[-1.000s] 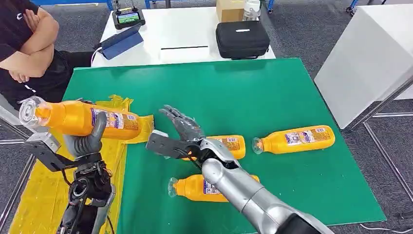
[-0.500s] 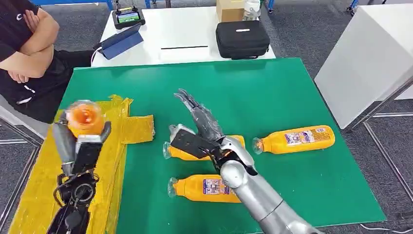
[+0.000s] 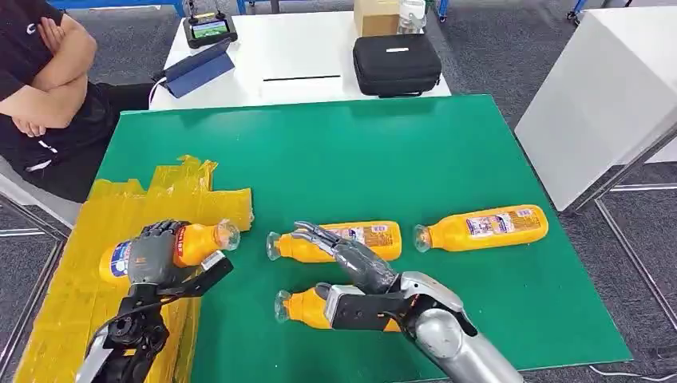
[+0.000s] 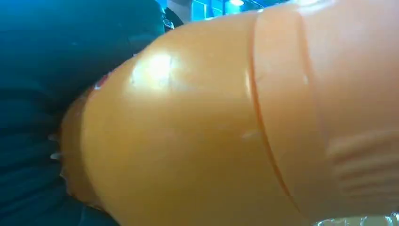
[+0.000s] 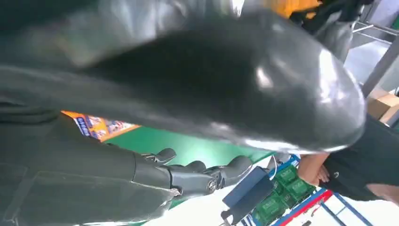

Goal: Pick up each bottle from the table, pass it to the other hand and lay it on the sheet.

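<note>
Left hand: my left hand [image 3: 156, 257] is wrapped round an orange bottle [image 3: 188, 242], which lies on its side low over the yellow sheet [image 3: 120, 199]; from my head view I can't tell whether it rests on the sheet yet.
Held bottle: smooth glossy orange plastic with a moulded seam and ribbing [image 4: 263, 122], clear cap pointing toward the green table [image 3: 383, 152].
Sheet: crinkled yellow film, taped edges, on the table's left side.
Right hand: my right hand [image 3: 351, 267] holds nothing, fingers spread, hovering above the nearest bottle [image 3: 307, 307].
Other bottles: a middle bottle [image 3: 371, 238] lies just past the fingertips, and a far-right bottle [image 3: 483, 227] is well apart; all lie flat, with labels.
Table: matte green top.
Behind: a white table [image 3: 295, 48] carries a black case [image 3: 397, 62], a tablet [image 3: 199, 70] and a cardboard box [image 3: 377, 14].
Person: sits at the left with folded arms [image 3: 44, 72].
</note>
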You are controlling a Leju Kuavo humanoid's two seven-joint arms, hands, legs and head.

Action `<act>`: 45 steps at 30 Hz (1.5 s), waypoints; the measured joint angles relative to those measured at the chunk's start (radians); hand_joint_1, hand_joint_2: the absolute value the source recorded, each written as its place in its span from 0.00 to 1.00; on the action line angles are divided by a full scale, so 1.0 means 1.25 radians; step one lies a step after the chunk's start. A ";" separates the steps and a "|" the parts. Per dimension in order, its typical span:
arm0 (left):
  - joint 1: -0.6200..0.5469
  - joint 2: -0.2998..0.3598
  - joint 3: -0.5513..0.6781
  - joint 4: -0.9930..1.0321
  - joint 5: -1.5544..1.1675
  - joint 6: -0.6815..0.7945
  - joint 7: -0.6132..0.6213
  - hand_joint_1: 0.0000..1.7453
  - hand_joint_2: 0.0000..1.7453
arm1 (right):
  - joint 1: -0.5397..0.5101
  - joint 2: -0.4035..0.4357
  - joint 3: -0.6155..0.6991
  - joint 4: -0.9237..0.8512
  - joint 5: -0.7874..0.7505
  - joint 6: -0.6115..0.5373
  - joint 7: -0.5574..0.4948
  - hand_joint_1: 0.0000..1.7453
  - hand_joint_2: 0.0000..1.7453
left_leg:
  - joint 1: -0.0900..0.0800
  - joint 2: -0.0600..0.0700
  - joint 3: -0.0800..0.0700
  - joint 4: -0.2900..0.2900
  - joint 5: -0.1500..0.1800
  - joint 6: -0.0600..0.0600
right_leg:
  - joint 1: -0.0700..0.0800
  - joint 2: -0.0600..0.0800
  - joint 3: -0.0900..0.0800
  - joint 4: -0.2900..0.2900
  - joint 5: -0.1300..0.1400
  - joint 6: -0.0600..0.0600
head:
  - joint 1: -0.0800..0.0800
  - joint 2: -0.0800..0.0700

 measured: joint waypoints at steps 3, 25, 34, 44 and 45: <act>-0.016 0.006 -0.004 0.028 -0.007 -0.037 0.010 1.00 1.00 | 0.016 -0.024 0.002 -0.015 -0.005 0.035 -0.007 0.00 0.00 | 0.000 0.000 0.001 0.000 0.000 0.000 | 0.000 0.000 0.001 0.000 0.000 0.000 | 0.001 0.000; 0.024 0.034 0.037 0.025 0.174 -0.047 -0.072 0.00 0.00 | 0.107 -0.136 -0.012 -0.022 0.195 -0.049 0.083 0.00 1.00 | 0.001 0.000 0.003 -0.001 -0.001 -0.001 | 0.000 0.000 0.003 0.000 0.000 0.000 | 0.000 0.000; 0.048 0.033 0.046 -0.022 0.319 -0.113 -0.166 0.00 0.00 | 0.125 -0.136 -0.025 -0.022 0.244 -0.073 0.105 0.00 1.00 | 0.001 -0.001 0.002 -0.001 -0.001 -0.001 | 0.000 0.000 0.003 0.000 0.000 0.000 | 0.000 0.000; 0.095 0.005 0.093 -0.148 0.672 -0.140 -0.333 0.00 0.00 | 0.133 -0.137 -0.025 -0.022 0.258 -0.070 0.119 0.00 1.00 | 0.001 0.000 0.001 -0.001 -0.001 -0.001 | 0.000 0.000 0.001 0.000 0.000 0.000 | 0.000 0.000; 0.097 0.001 0.099 -0.169 0.721 -0.145 -0.351 0.00 0.00 | 0.133 -0.137 -0.025 -0.022 0.258 -0.067 0.121 0.00 0.00 | 0.001 0.000 0.001 -0.001 -0.001 -0.001 | 0.000 0.000 0.001 0.000 0.000 0.000 | 0.000 0.000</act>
